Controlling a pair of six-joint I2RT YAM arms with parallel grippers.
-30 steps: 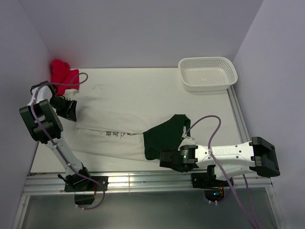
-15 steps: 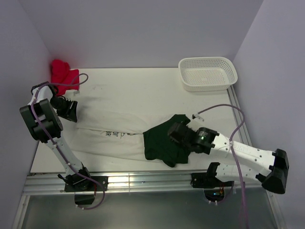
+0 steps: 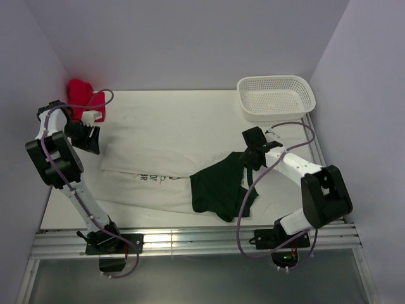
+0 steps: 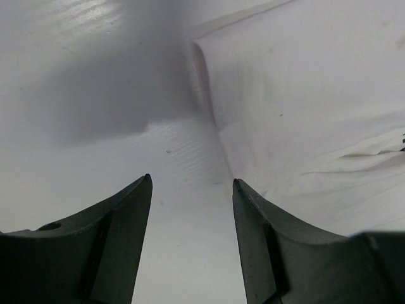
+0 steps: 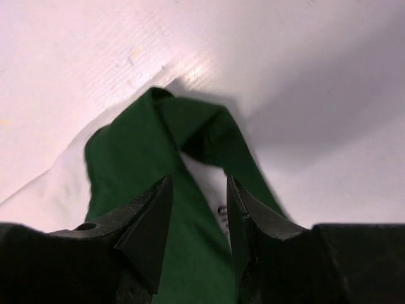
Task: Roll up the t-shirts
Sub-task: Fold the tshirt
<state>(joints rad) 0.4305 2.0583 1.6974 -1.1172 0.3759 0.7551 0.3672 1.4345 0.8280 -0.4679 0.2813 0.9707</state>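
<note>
The left tool [image 4: 191,180] is apart beside the white t-shirt [image 4: 304,95]. The right tool [image 5: 199,178] is apart above the green t-shirt [image 5: 126,152].

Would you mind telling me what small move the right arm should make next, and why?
Probably lower the right gripper and close on the dark green shirt at its bunched far corner: its jaws stand open over that fold, holding nothing, and the shirt lies crumpled, overlapping the off-white shirt.

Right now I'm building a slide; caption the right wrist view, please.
The right arm's open fingers poised over a rumpled dark green cloth t-shirt on the white tabletop.
</note>
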